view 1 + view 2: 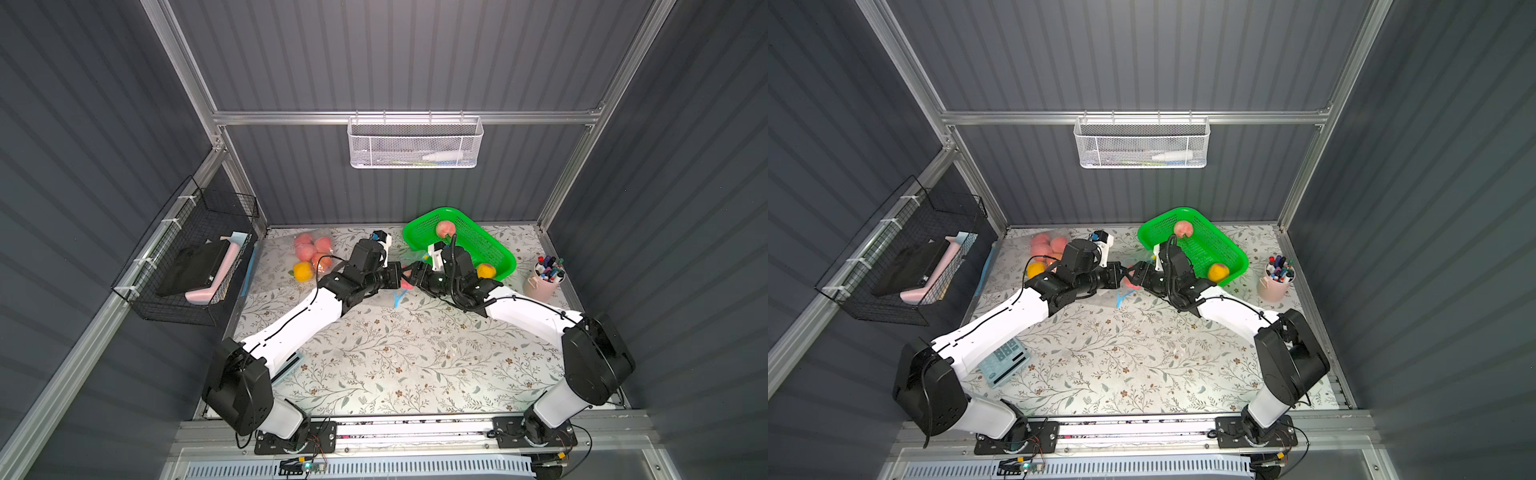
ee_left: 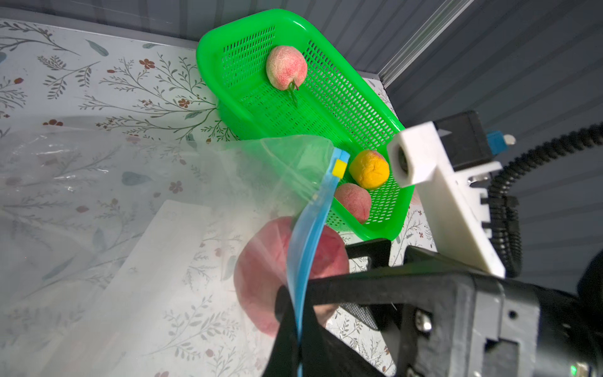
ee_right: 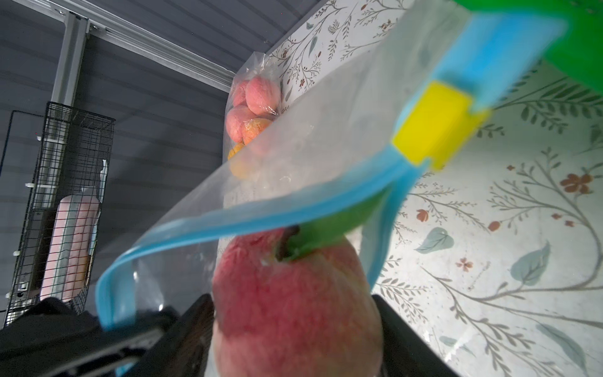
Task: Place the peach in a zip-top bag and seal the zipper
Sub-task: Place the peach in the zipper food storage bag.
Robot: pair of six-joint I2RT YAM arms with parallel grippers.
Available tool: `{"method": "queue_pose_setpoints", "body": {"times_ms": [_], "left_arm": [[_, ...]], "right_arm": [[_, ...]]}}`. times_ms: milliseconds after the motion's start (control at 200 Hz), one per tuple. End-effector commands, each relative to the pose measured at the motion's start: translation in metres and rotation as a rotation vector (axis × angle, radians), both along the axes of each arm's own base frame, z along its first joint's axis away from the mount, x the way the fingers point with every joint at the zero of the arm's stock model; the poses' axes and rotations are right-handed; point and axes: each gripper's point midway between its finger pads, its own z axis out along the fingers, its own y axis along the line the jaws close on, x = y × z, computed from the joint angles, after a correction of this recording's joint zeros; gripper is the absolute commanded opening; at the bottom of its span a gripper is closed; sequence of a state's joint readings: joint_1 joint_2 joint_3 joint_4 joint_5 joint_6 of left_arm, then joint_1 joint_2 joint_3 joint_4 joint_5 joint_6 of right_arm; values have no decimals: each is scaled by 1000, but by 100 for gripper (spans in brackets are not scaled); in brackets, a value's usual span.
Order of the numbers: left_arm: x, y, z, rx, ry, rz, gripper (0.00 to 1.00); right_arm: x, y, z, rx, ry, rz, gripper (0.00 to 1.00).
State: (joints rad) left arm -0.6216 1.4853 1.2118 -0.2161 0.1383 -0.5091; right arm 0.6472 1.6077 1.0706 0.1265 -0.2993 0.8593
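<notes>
I am viewing both arms converging just toward 12 o'clock from the centre of the table [image 1: 395, 365]. The left gripper [image 2: 297, 313] is pinching the blue zipper strip [image 2: 310, 235] of the zip-top bag [image 2: 261, 182], with its jaws pressing together on that strip. The bag's mouth is gaping, and the two blue edges are parting into a loop in the right wrist view. The yellow slider [image 2: 339, 168] is sitting at the end of the strip away from the pinch.

The right gripper [image 3: 292, 303] is reaching toward 9 o'clock, with its jaws standing wide on either side of the peach [image 3: 287, 333]. I am unable to tell whether they are pressing on the fruit or standing just clear of it. The peach is sitting in the bag's mouth. One part is showing through the clear film, and the other part is lying outside the blue edge.

The green basket [image 1: 498, 253] is sitting at 1 o'clock, holding more fruit. A clear bag of peaches [image 1: 311, 251] is lying at 10 o'clock. A pink pen cup [image 1: 542, 286] is standing at 3 o'clock.
</notes>
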Motion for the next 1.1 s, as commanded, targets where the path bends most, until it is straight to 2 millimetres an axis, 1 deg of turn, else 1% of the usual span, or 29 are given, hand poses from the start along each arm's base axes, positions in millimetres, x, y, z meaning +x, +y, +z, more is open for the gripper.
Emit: {"method": "queue_pose_setpoints", "body": {"times_ms": [0, 80, 185, 340, 380, 415, 460, 540, 555, 610, 650, 665, 720, 775, 860, 941, 1031, 1096], "left_arm": [[-2, 6, 7, -15, 1, 39, 0], [-2, 5, 7, -18, 5, 33, 0], [-3, 3, 4, -19, 18, 21, 0], [-5, -2, 4, -31, 18, -10, 0], [-6, -4, 6, -36, 12, -22, 0], [-6, -5, 5, -38, 11, -30, 0], [-7, -6, 7, -43, 8, -35, 0], [-7, -5, 11, -52, -6, -31, 0], [-7, -5, 13, -55, -9, -30, 0], [-6, -3, 18, -66, -23, -20, 0], [-6, -1, 21, -70, -32, -14, 0], [-6, -1, 23, -71, -35, -12, 0], [-6, 3, 27, -69, -47, 2, 0], [-5, 7, 30, -62, -53, 24, 0], [-3, 15, 31, -49, -60, 55, 0], [-2, 20, 29, -43, -58, 77, 0], [0, 22, 23, -35, -40, 88, 0], [1, 23, 19, -32, -27, 90, 0]], "right_arm": [[-1, 1, 27, 68, -49, -3, 69], [0, 2, 24, 61, -41, -4, 57], [1, 4, 23, 61, -35, 1, 47], [5, 6, 28, 106, -15, -15, 43], [6, 9, 28, 113, -5, -7, 43], [7, 12, 26, 108, 14, -8, 41], [9, 16, 18, 67, 50, -11, 38], [11, 19, -1, -24, 89, -30, 37], [15, 16, -5, -46, 83, -58, 37], [16, 15, -17, -82, 88, -74, 35], [19, 16, -22, -106, 76, -78, 34], [17, 13, -29, -135, 90, -80, 34], [17, 11, -37, -199, 85, -77, 33], [17, 7, -42, -253, 76, -72, 33], [17, 2, -39, -292, 47, -70, 36], [17, 2, -26, -284, 4, -53, 43], [13, 9, -6, -244, -48, -2, 52], [11, 11, 6, -217, -73, 22, 64]]}}
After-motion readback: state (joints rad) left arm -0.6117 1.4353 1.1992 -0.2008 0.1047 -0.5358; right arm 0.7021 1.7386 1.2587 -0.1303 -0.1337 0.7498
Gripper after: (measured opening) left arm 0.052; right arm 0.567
